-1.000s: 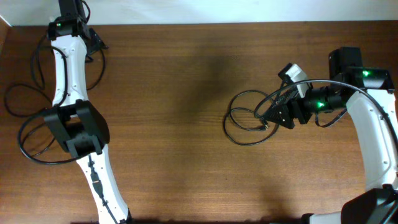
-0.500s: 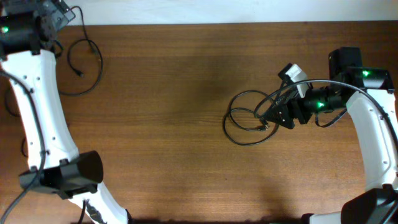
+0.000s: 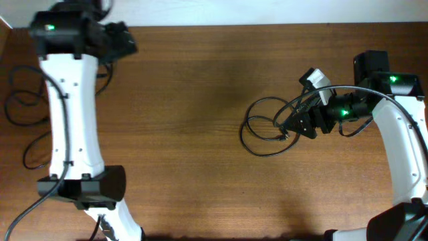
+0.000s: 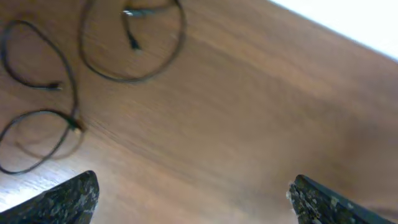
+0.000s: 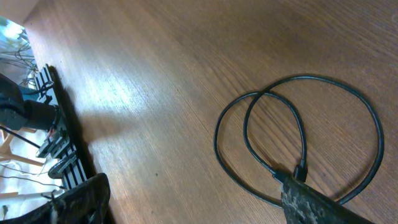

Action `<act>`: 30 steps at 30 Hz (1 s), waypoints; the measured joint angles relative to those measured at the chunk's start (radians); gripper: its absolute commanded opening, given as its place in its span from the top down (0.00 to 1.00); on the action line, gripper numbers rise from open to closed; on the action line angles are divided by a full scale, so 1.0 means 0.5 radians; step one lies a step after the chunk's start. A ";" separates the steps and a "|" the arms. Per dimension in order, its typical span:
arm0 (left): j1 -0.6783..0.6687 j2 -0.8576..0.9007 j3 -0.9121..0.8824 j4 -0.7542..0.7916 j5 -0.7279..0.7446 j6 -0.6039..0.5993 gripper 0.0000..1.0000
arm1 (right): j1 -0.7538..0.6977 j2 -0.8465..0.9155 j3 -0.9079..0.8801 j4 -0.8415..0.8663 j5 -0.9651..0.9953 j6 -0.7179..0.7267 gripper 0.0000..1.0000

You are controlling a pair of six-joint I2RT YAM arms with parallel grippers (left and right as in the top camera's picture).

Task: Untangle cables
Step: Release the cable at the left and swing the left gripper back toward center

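2 arms. Left arm point(image 3: 67, 120): stretched far forward; left gripper point(image 3: 124, 41) jaws fully spread. Right arm point(image 3: 401, 147): elbow bent, reaching inward; right gripper point(image 3: 293, 125) jaws wide apart.

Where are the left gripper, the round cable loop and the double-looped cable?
left gripper point(image 4: 194, 190), left wrist view, midway between its fingertips.
round cable loop point(image 4: 130, 79), left wrist view, lower arc.
double-looped cable point(image 5: 311, 77), right wrist view, top arc.

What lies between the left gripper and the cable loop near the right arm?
Nothing: the overhead view shows only bare table between the left gripper and the cable loop.
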State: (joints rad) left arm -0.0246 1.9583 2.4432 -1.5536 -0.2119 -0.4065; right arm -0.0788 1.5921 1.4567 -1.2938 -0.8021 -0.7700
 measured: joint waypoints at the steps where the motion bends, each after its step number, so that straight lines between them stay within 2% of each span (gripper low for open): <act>1: -0.050 0.000 -0.003 -0.017 0.006 0.004 0.01 | 0.000 0.000 0.000 -0.002 0.001 -0.005 0.02; 7: -0.388 0.000 -0.097 -0.034 0.015 0.007 0.01 | 0.000 0.000 0.000 0.000 0.026 0.002 0.01; 10: -0.541 0.002 -0.291 0.067 0.014 0.007 0.01 | 0.000 0.000 0.000 0.037 0.126 0.085 0.01; 15: -0.708 0.002 -0.678 0.293 0.049 0.008 0.01 | 0.000 0.000 0.000 0.189 0.453 0.476 0.01; 18: -0.798 0.006 -0.989 0.520 0.190 0.012 0.01 | 0.000 0.000 0.000 0.280 0.762 0.809 0.01; 22: -0.885 0.009 -1.225 0.732 0.369 0.013 0.01 | 0.000 0.000 0.000 0.327 1.057 1.119 0.01; 30: -1.158 0.011 -1.563 0.983 0.540 0.013 0.01 | -0.008 0.000 0.000 0.380 1.336 1.431 0.01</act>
State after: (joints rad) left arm -0.6037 1.9636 1.6615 -1.0618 0.0582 -0.4000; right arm -0.0830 1.5921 1.4567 -1.1038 -0.1341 -0.0544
